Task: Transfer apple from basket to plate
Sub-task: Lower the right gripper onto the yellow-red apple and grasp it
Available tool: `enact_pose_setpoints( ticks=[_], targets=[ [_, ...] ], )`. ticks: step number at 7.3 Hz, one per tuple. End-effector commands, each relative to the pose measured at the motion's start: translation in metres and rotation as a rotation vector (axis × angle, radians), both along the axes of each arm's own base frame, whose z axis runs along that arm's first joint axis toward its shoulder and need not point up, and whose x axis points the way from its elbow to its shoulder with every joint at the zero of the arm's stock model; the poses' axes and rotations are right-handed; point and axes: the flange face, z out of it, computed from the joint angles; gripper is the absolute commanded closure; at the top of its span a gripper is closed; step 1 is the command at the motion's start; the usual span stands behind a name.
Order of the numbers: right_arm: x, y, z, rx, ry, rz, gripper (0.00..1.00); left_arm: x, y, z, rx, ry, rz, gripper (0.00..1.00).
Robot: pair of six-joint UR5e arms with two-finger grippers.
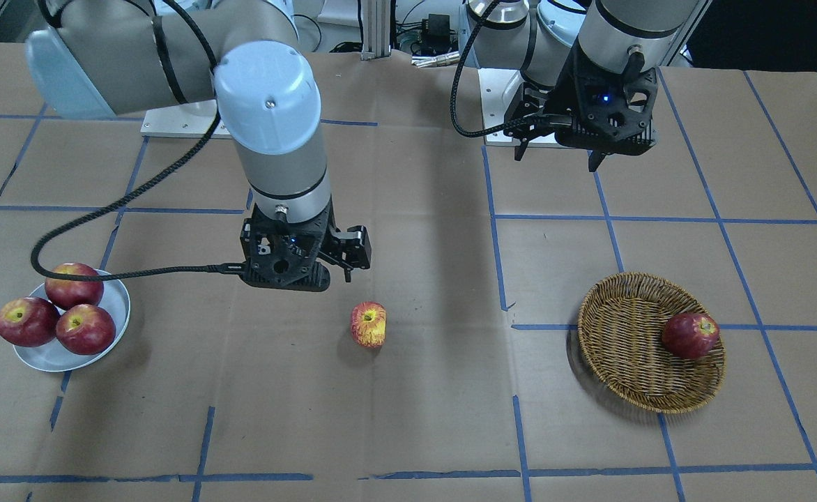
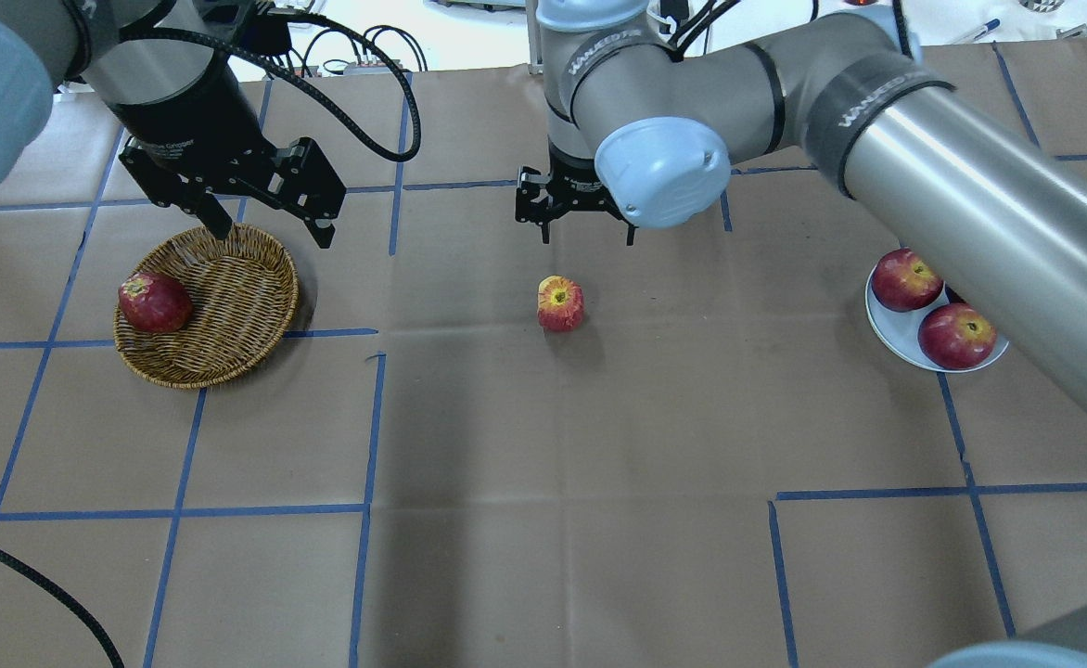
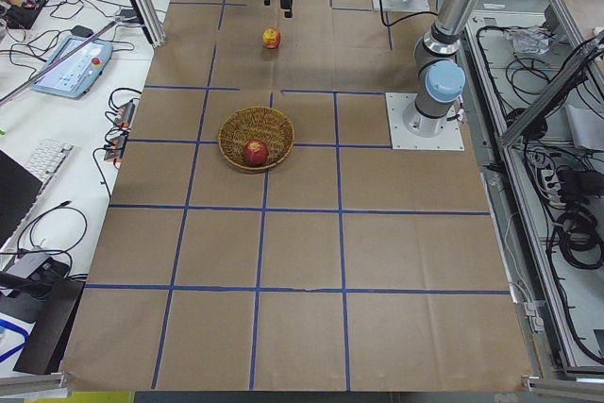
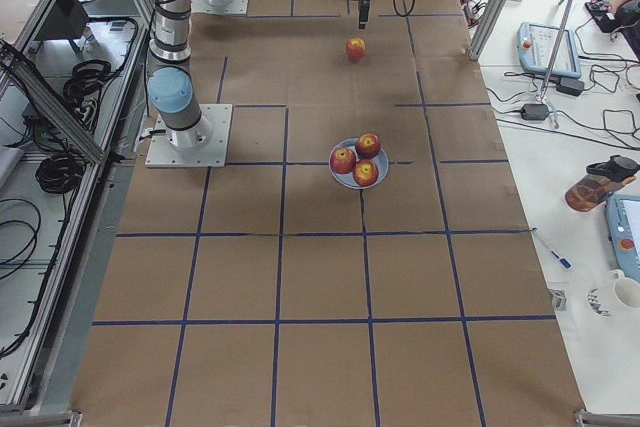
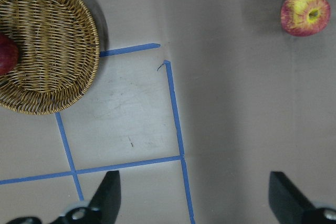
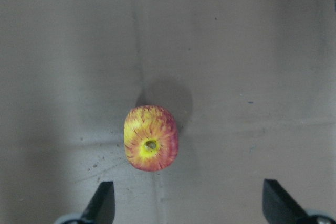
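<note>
The apple, pinkish-red with yellow streaks, lies on the brown paper in the middle of the table, outside both containers; it also shows in the right wrist view. My right gripper hovers above it, slightly to the robot's side, open and empty, fingers wide apart. The wicker basket sits on my left. My left gripper hangs open and empty over the paper beside the basket, toward the robot's side. The pale plate sits on my right, partly under my right arm.
A dark red apple lies in the basket against its rim. Three dark red apples fill much of the plate. Blue tape lines grid the paper. The arms' base plates stand at the table's robot side.
</note>
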Motion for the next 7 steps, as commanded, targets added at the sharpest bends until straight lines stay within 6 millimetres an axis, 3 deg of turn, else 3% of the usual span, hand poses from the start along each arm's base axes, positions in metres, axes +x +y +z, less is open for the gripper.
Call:
enact_pose_setpoints(
  ticks=[1,6,7],
  targets=[
    [0.023,0.007,-0.065,-0.048,-0.013,0.018,0.0,0.001,0.001,0.0,-0.003,0.001,-0.023,0.01],
    [0.021,0.009,-0.123,-0.021,0.014,0.028,0.0,0.001,0.0,0.01,-0.064,0.005,-0.021,0.02],
    [0.019,0.014,-0.134,0.0,0.022,0.024,0.0,0.001,0.0,0.012,-0.075,0.005,-0.02,0.06]
  ],
)
